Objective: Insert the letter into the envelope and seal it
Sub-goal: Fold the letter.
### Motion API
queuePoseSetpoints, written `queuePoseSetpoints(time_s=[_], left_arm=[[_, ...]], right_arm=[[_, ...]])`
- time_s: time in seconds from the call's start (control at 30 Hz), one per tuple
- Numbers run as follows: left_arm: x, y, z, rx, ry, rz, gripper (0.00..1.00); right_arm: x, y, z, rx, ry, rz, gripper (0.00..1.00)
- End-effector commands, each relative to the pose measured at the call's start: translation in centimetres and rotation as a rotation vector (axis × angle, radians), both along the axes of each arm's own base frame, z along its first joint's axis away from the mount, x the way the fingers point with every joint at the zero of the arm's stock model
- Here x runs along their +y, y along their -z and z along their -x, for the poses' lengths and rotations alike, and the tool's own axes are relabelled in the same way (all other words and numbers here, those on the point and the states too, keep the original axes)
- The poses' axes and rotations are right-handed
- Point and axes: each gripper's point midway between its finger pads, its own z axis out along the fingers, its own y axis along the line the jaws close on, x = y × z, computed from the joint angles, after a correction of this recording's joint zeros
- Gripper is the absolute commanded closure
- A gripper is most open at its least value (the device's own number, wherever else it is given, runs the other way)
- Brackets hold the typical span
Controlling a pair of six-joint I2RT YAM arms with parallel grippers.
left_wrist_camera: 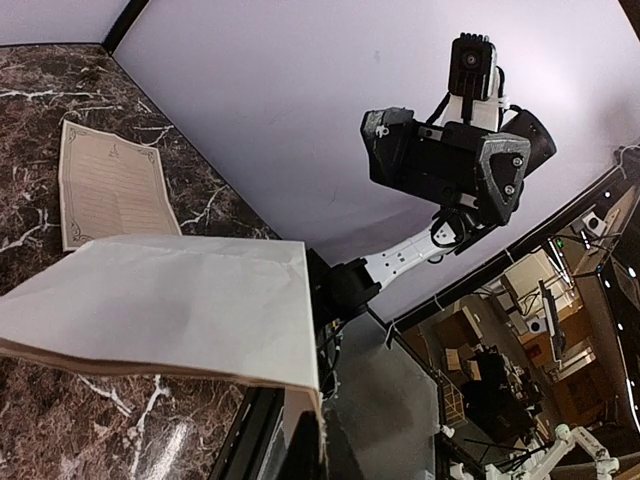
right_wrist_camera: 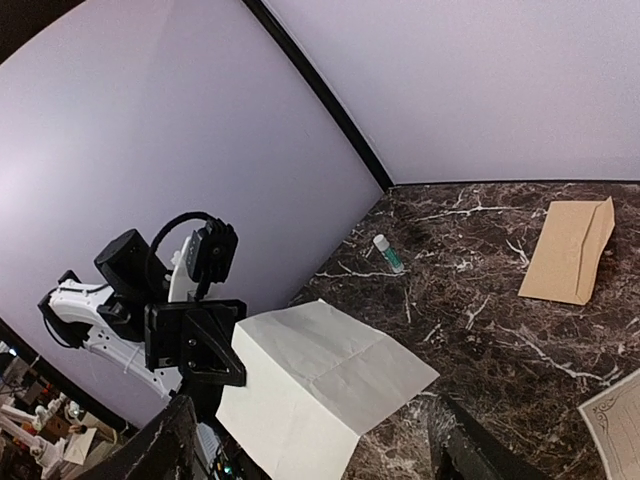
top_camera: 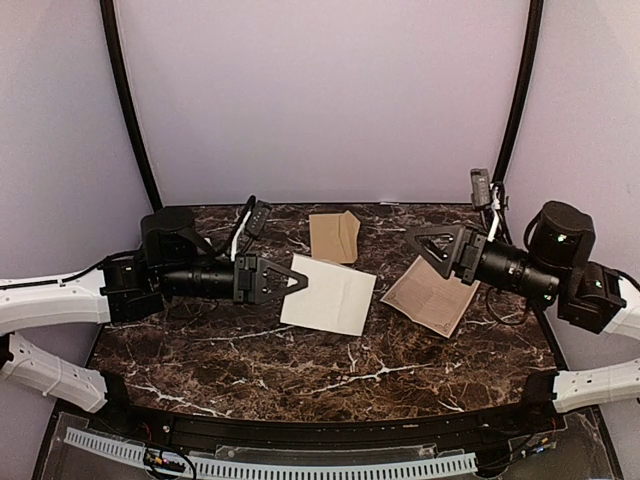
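The letter (top_camera: 330,295) is hanging over the middle of the table (top_camera: 250,350), its left edge sitting in the left gripper (top_camera: 295,281). The envelope (top_camera: 334,237) is lying just behind it. A bordered sheet (top_camera: 435,298) is lying to the right, with the right gripper (top_camera: 425,243) hanging over its far edge. A small bottle (right_wrist_camera: 388,253) is resting left of the envelope.

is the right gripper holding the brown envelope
No, the envelope lies flat on the table, apart from the right gripper, whose fingers are spread and empty; the left gripper grips a pale sheet.
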Motion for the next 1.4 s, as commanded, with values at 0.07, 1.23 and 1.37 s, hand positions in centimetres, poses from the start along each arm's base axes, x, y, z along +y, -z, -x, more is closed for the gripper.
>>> queuePoseSetpoints(time_s=[0.07, 1.23, 1.37], left_arm=[[-0.6, 0.3, 1.0, -0.007, 0.085, -0.051, 1.00], [-0.8, 0.3, 4.9, 0.013, 0.336, -0.030, 1.00], [-0.8, 0.2, 4.9, 0.008, 0.336, -0.023, 1.00]], right_arm=[[2.3, 0.5, 1.0, -0.065, -0.129, 0.119, 0.24], [9.9, 5.5, 8.9, 0.007, -0.604, 0.180, 0.57], [10.1, 6.2, 8.9, 0.034, -0.604, 0.186, 0.65]])
